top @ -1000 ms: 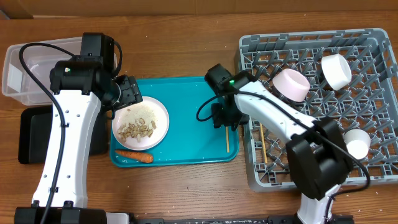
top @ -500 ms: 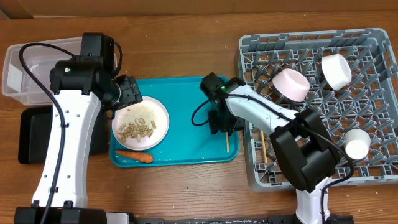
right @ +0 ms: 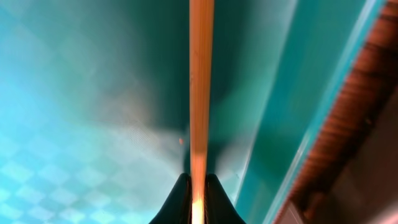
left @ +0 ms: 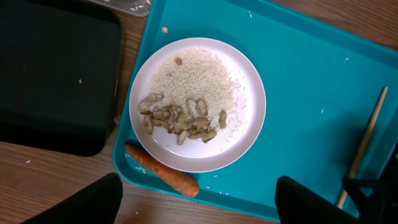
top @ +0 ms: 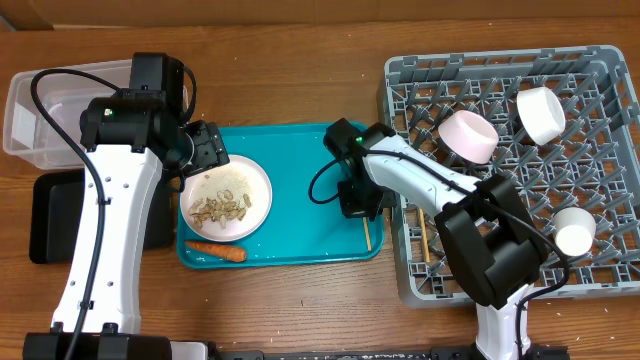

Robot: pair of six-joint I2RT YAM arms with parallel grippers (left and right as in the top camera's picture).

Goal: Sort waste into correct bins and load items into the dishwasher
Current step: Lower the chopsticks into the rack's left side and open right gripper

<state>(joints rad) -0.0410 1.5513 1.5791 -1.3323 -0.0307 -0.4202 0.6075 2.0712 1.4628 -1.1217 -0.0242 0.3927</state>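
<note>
A thin wooden chopstick [top: 366, 228] [right: 200, 93] lies at the right edge of the teal tray [top: 300, 170], and my right gripper [top: 362, 200] [right: 198, 186] is shut on it, both pads pressed against the wood. My left gripper [top: 200, 150] [left: 198, 202] hovers open over the white plate [top: 228, 198] [left: 197, 102], which carries rice grains and beige food scraps. An orange carrot [top: 215, 250] [left: 163, 174] lies on the tray just in front of the plate. The grey dishwasher rack [top: 395, 75] holds two bowls [top: 468, 136] [top: 540, 113], a small cup [top: 575, 230] and another chopstick [top: 424, 235].
The clear plastic tub [top: 30, 115] stands at the far left, with the black tray [top: 50, 215] [left: 56, 68] in front of it, beside the teal tray. The rack's left wall rises close to the right of the held chopstick.
My right gripper lowered slightly onto the chopstick, then closed its jaws on it. The left arm has not moved.
</note>
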